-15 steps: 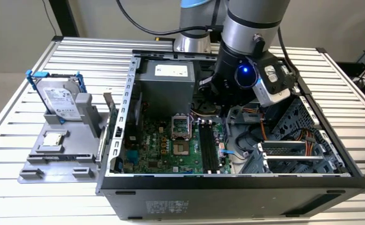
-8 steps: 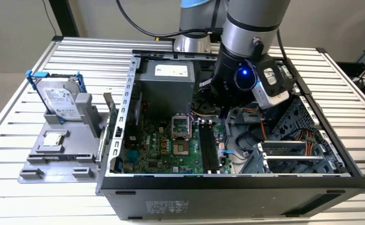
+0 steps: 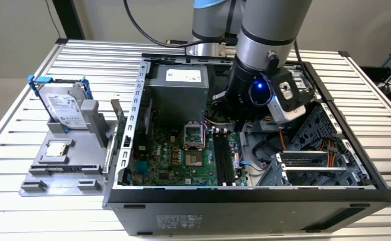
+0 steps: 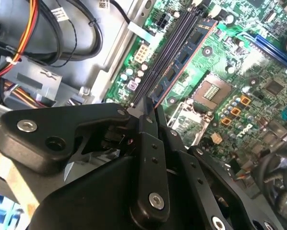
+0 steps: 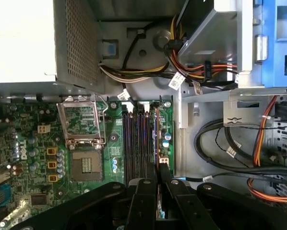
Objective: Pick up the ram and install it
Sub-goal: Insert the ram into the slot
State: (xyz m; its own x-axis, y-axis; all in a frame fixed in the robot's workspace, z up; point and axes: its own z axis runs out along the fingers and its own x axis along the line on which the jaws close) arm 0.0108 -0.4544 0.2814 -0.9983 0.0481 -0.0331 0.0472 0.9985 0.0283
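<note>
Ram (image 4: 182,57) edge-on above motherboard (image 4: 258,91) slot — gripper (image 4: 150,112) fingers clamped on its end.

Even, diffuse room light, fairly bright; the slatted table (image 3: 41,211) reads pale with soft shadows. Inside the case (image 3: 249,198) it's dimmer, motherboard (image 3: 175,160) in shade. Blue LED on the arm's wrist (image 3: 259,86) glows with a small halo. First wrist view: power supply (image 5: 18,38) in the upper left blows out white. In both wrist views, the near black gripper (image 4: 150,143) goes soft and frame edges look slightly smeared.
</note>
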